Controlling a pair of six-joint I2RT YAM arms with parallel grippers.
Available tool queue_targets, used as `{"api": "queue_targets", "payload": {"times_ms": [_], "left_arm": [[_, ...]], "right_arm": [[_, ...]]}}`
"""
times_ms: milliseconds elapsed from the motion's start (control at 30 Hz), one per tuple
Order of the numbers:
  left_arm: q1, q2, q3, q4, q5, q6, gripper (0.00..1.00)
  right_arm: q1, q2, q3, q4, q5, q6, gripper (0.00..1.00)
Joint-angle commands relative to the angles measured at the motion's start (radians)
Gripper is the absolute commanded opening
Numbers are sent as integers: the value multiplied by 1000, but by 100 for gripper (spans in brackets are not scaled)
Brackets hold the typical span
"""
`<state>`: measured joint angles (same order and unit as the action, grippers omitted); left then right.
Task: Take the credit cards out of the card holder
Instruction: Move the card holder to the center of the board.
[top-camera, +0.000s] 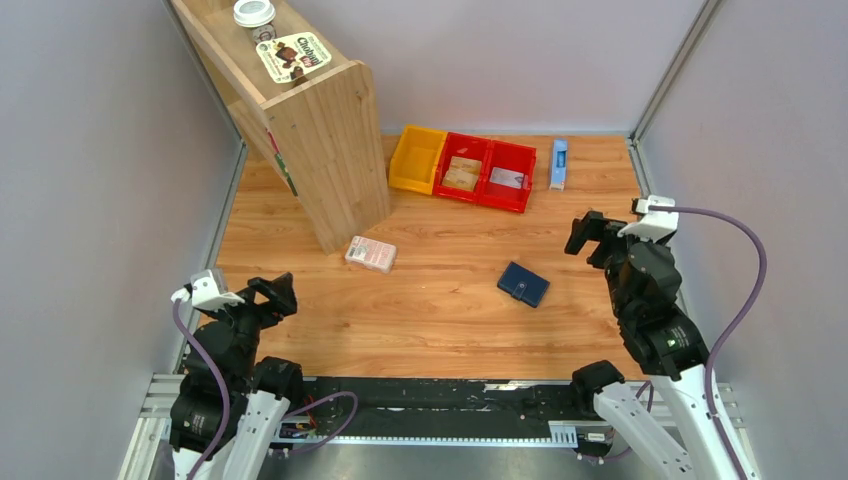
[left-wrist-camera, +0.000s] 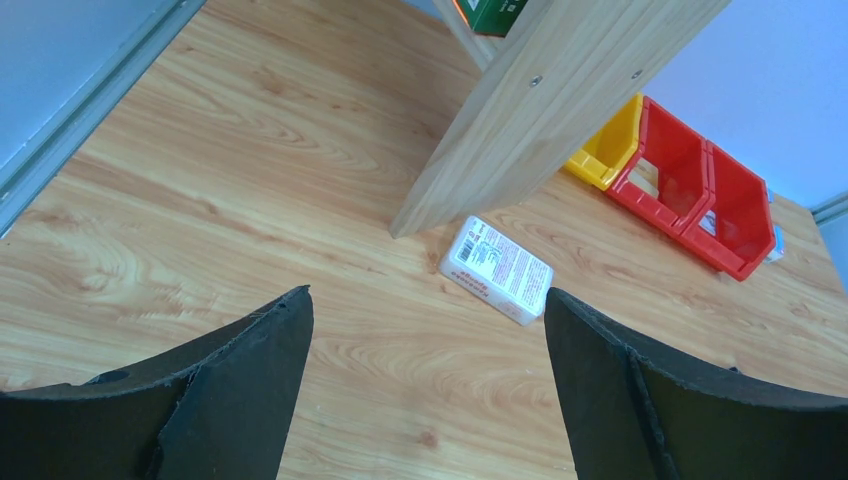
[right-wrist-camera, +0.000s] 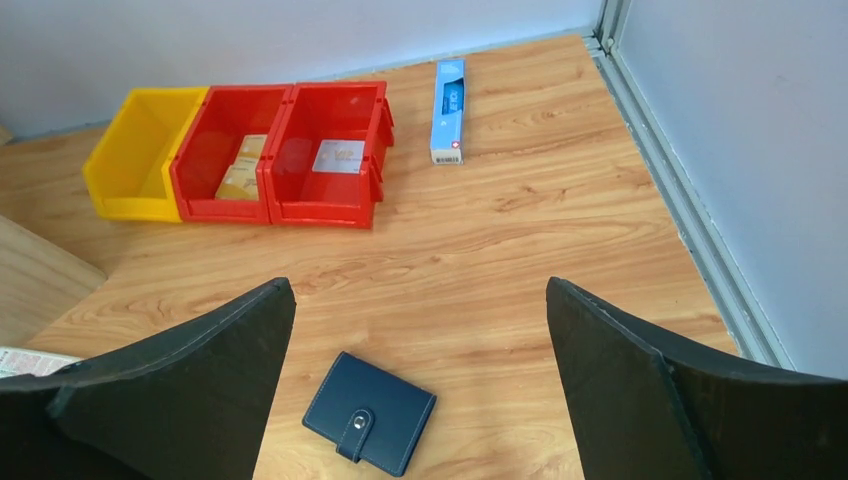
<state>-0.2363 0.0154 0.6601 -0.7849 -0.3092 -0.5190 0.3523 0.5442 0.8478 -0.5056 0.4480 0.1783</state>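
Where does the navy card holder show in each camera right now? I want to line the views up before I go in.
Top external: the card holder lies closed, right of centre, nearer the right arm.
Left wrist: not in this view.
Right wrist: the card holder sits at bottom centre, clasp side up.
Shared landmark: the red bins, far centre from above, upper right in the left wrist view, upper left in the right wrist view.

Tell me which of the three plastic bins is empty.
The yellow bin, at the row's left end; the middle red bin and the right red bin each hold something.
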Motion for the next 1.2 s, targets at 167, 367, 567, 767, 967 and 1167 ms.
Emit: {"api": "queue_targets", "payload": {"times_ms": [167,367,567,767,967,1167], "left_arm": [[-5,-6,1,1,-41,-18,91],[-5,-6,-1,1,-47,-18,91],[-5,-6,-4,13,-16,-7,91],[-5,70,-16,36,42,10,89],[-5,179,3,32,90,24,88],[-5,187,-2,39,104,27,86]], "right_arm": [[1,157,28,-103,-141,32,100],[-51,471,45,-174,-317,168,100],[-185,732,36,-110,-558,217,100],[-236,977,94,-80,-606,167,99],[-205,1102,117,-93,-739,148,89],[-11,1045,40,-71,-795,248,88]]}}
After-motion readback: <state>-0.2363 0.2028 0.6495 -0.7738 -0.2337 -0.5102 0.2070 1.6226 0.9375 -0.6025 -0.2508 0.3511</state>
